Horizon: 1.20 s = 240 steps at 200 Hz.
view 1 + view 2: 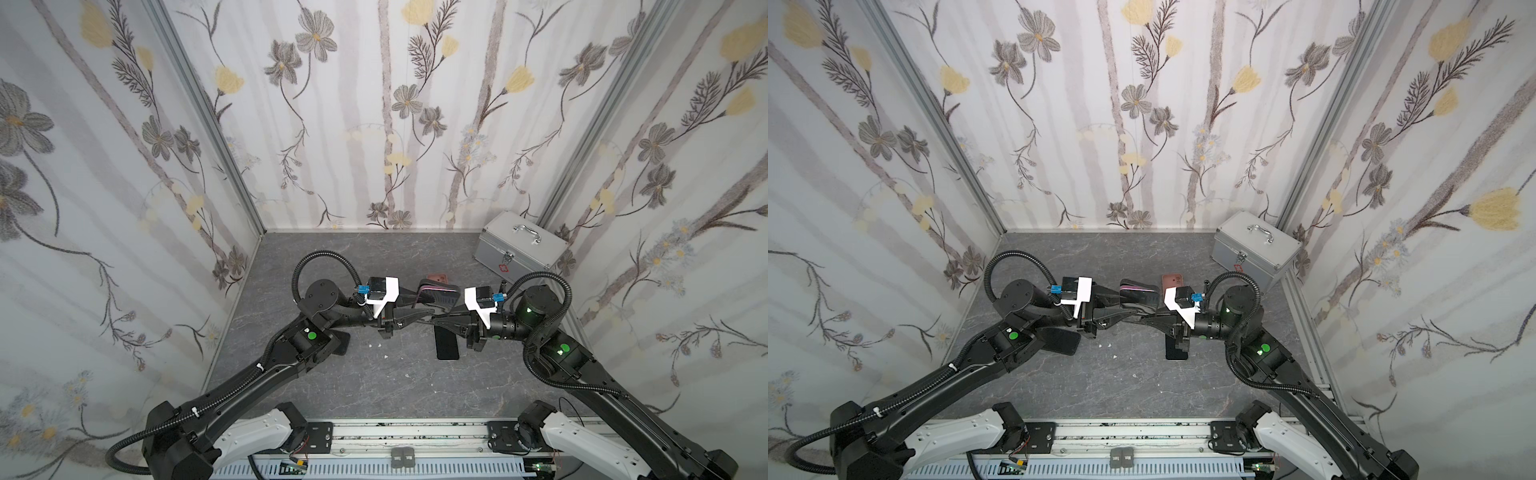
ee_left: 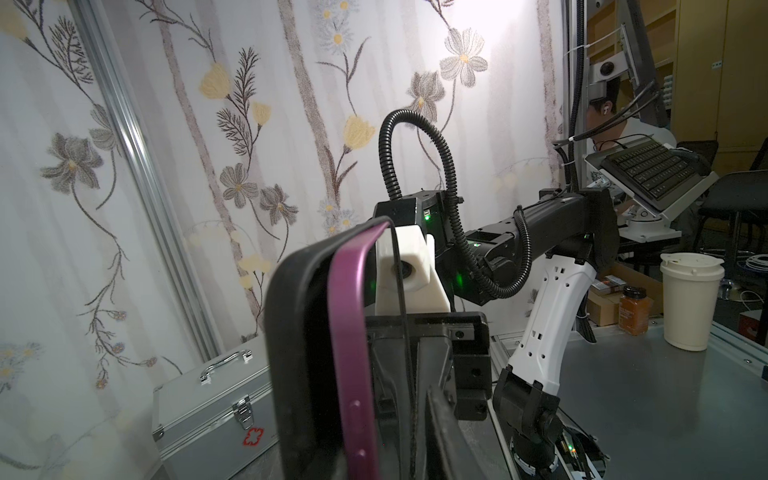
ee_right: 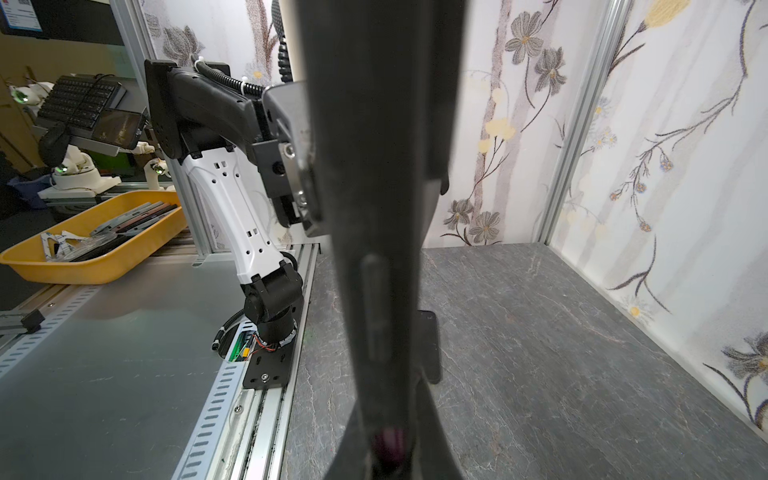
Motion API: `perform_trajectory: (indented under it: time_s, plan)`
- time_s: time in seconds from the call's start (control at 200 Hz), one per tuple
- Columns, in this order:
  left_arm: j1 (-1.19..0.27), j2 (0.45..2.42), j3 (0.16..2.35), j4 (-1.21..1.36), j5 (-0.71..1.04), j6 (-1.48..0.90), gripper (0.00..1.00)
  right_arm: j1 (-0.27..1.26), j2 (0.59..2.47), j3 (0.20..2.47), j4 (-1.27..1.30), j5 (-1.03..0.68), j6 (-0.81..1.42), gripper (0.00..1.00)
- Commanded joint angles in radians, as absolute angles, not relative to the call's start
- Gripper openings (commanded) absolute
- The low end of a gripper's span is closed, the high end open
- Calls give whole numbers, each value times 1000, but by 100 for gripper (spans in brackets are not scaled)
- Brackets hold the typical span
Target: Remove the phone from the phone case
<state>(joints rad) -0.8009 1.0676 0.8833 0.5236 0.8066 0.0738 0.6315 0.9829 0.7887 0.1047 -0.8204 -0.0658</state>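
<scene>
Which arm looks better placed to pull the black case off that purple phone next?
Left, probably. The right gripper is shut on the phone, steadying it, while the case already gapes away from the phone's edge directly at the left gripper.

Soft, even light in both top views (edges fisheye-bent); right wrist view dim, probably the phone case (image 3: 374, 208) looming blurred.

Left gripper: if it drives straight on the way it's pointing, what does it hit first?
Likely the phone case, right at the tips of the left gripper; just beyond, the right gripper faces it head-on. Depth is unclear from above.
</scene>
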Motion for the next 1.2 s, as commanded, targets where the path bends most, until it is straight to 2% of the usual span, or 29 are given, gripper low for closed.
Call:
perform_trajectory:
  time_s: [0.0,0.175,0.235,0.29,0.41,0.475,0.52,0.585,0.709,0.859,1.044,1.194]
  plan:
    - [-802,1070,864,351,868,81,22,635,962,790,416,-746,-32,0]
    - [-797,1062,862,351,857,87,10,634,955,792,347,-718,-78,0]
    - [-794,1060,864,351,852,90,0,634,957,796,315,-710,-97,0]
    - [-792,1057,863,350,840,95,0,634,961,804,274,-704,-117,0]
    - [-786,1042,860,349,797,106,0,634,955,797,212,-658,-143,15]
    - [-780,1032,863,322,757,130,0,634,935,776,207,-611,-143,32]
    - [-776,1028,872,286,720,157,0,634,918,762,205,-558,-133,39]
    - [-775,1028,895,213,666,207,0,634,894,761,189,-484,-127,41]
    - [-774,1031,911,122,582,286,0,634,854,762,130,-411,-154,57]
    - [-775,1042,915,59,552,364,0,634,854,809,28,-412,-145,59]
    - [-779,1063,942,-34,528,484,0,620,1016,1033,-245,-522,-138,57]
    - [-791,1061,945,-67,526,554,0,620,1121,1162,-369,-605,-160,56]
